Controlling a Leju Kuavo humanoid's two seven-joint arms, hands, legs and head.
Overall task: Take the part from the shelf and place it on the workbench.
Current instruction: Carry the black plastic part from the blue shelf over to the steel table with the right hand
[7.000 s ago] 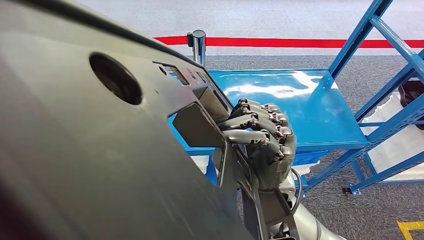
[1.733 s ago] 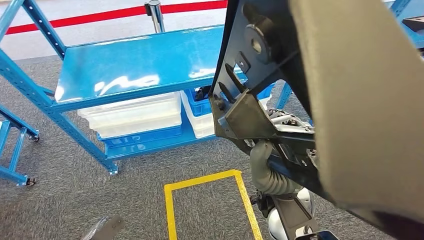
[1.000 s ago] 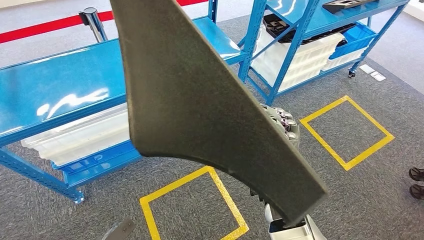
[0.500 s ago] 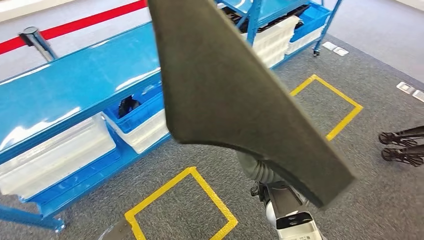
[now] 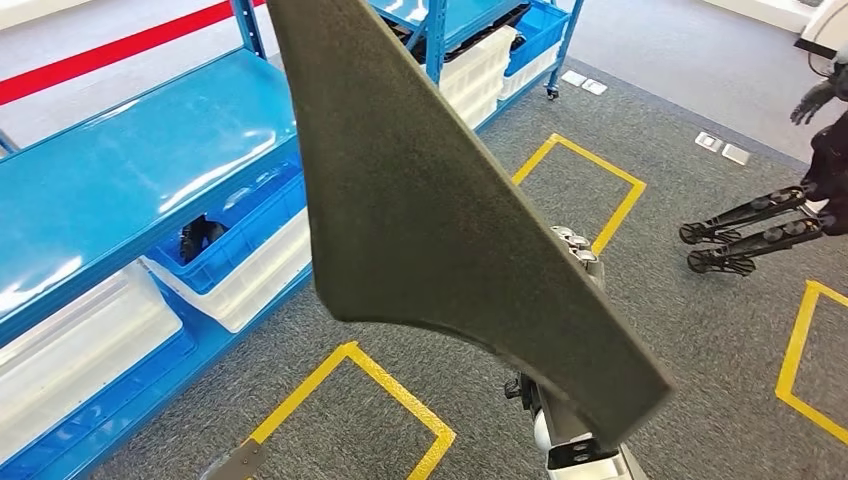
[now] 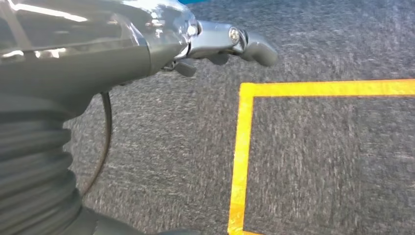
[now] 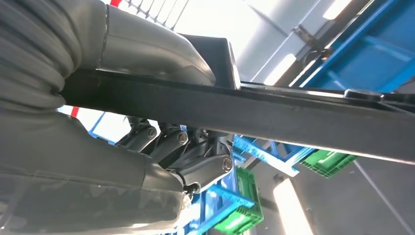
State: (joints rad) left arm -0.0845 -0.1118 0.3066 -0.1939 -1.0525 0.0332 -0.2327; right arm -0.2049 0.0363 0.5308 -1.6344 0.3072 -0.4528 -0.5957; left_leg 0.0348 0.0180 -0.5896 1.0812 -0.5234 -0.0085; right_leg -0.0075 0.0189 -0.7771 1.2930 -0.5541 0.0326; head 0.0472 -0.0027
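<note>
Currently — item: part [image 5: 440, 200], large dark panel, held upright in right hand [image 7: 186, 161], fingers clamped on its edge, blocking head view. Left hand [image 6: 230, 41] hangs empty, fingers apart. Advice: keep grip firm, turn slowly, clear the blue shelf [image 5: 130, 170] w/ panel corner before workbench.

Part [image 5: 440, 210] looked matt, rough, felt-like grey; shelf [image 5: 140, 170] was glossy blue painted metal; floor [image 5: 680, 340] grey carpet w/ coarse pile.

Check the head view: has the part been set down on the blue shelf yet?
No. The part is in the air in front of the camera, over the carpet, with the right robot hand behind it, and the shelf top is bare.
</note>
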